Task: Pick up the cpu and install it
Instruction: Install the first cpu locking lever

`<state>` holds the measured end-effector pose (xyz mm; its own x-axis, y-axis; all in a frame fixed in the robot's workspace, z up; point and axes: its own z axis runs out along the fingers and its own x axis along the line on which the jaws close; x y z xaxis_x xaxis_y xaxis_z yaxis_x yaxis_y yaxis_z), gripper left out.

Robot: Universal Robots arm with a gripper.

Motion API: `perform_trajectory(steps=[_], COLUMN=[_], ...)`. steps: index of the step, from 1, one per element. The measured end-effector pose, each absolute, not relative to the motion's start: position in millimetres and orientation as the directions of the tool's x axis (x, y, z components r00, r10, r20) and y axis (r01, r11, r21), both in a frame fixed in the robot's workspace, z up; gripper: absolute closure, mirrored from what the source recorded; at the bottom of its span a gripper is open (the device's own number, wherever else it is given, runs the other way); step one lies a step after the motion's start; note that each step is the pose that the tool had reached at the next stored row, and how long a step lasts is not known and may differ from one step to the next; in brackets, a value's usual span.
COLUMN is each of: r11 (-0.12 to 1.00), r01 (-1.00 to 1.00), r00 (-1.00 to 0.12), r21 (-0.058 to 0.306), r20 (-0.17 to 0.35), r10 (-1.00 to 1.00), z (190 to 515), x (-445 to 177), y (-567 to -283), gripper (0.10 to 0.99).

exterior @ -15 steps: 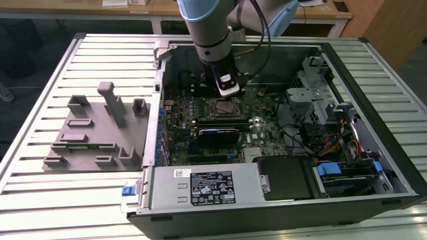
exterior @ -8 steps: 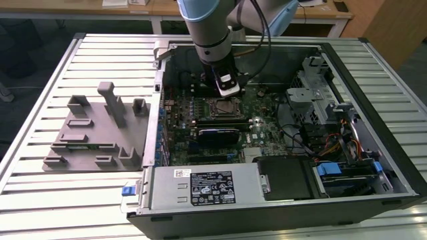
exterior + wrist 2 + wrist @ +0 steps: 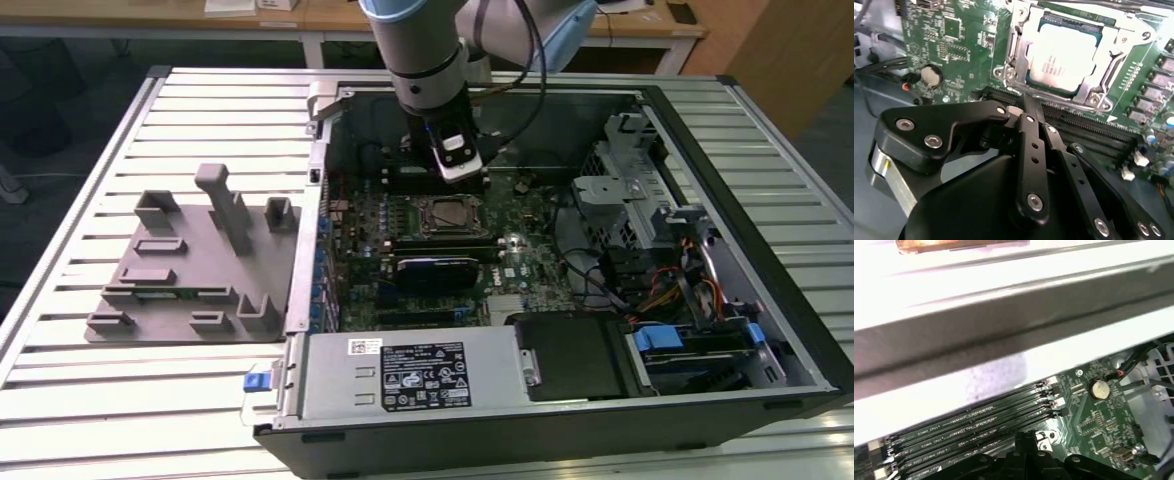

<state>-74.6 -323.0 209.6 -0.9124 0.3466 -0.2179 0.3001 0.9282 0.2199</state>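
One small flat square cpu (image 3: pixel 1061 57) with a shiny silver metal top lies seated in the square metal-framed socket (image 3: pixel 1019 60) of the green motherboard (image 3: pixel 961 50); in the exterior view the same cpu (image 3: pixel 445 215) sits near the centre of the open black computer case (image 3: pixel 747 290).

Four long black memory slots (image 3: pixel 979 427) run parallel just beside the socket, between the socket and the gripper. One round silver coin battery (image 3: pixel 1099 388) sits on the board beyond the slot ends; the second wrist view shows the same battery (image 3: pixel 930 75) well apart from the socket. One grey plastic fixture block (image 3: pixel 200 260) rests on the slatted table (image 3: pixel 80 140), outside the case, on the exterior view's left.

One black linkage gripper (image 3: pixel 1026 102) hangs over the memory slots, just beside the socket, apart from the cpu. Its fingers are pressed together at the tips, with nothing pinched between them. In the exterior view the gripper (image 3: pixel 454 165) hangs just above the socket.
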Motion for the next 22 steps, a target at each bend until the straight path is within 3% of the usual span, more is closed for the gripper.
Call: perform_trajectory(steps=[10, 15, 22], r11=[0.928, 0.933, 0.941], r01=[0.302, 0.315, 0.323], r00=[-0.913, -0.925, -0.934], r21=[0.218, 0.174, 0.098], r20=[-0.213, -0.161, -0.128], r10=[0.347, 0.343, 0.334], z=[220, 220, 220], x=[-74, -71, -64], y=[-323, -323, -323], gripper=[0.980, 0.980, 0.980])
